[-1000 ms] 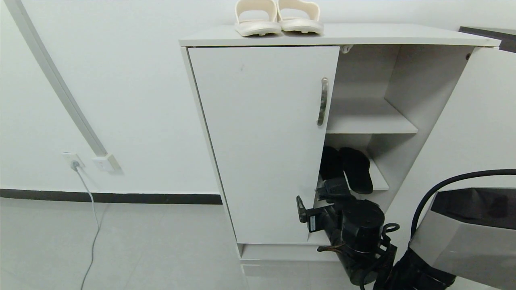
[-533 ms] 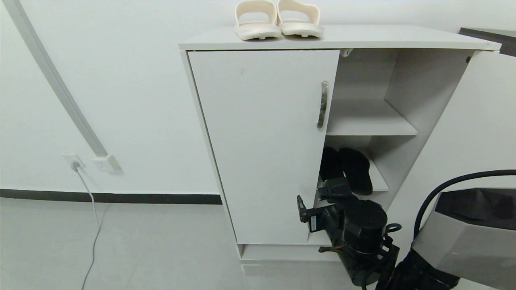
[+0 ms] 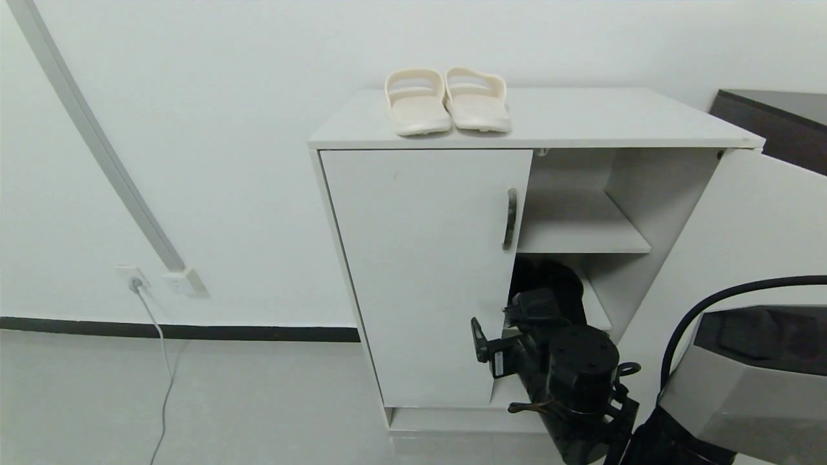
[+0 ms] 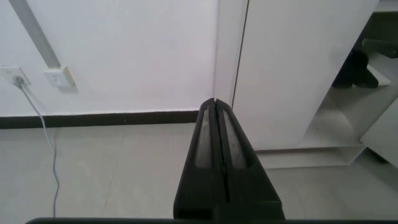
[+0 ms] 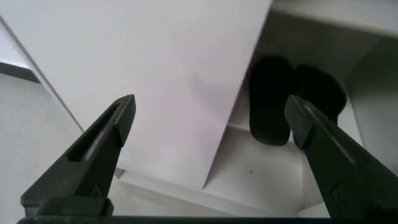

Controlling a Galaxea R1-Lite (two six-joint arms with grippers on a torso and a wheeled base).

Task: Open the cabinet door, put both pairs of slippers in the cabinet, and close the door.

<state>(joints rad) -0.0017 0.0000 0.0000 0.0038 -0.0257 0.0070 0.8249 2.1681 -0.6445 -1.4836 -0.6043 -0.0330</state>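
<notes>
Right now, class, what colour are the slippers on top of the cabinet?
Cream slippers, clearest in the head view, on the white cabinet.

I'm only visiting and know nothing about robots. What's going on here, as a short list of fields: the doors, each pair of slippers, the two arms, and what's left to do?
Doors: left door shut; right door swung open.
Black slippers: side by side on the lower shelf inside the cabinet.
Cream slippers: side by side on the cabinet top, not yet inside.
Right gripper: fingers open, low in front of the open side, facing the black slippers.
Left gripper: fingers shut, holding nothing.
Left to do: cream pair in, right door closed.
</notes>
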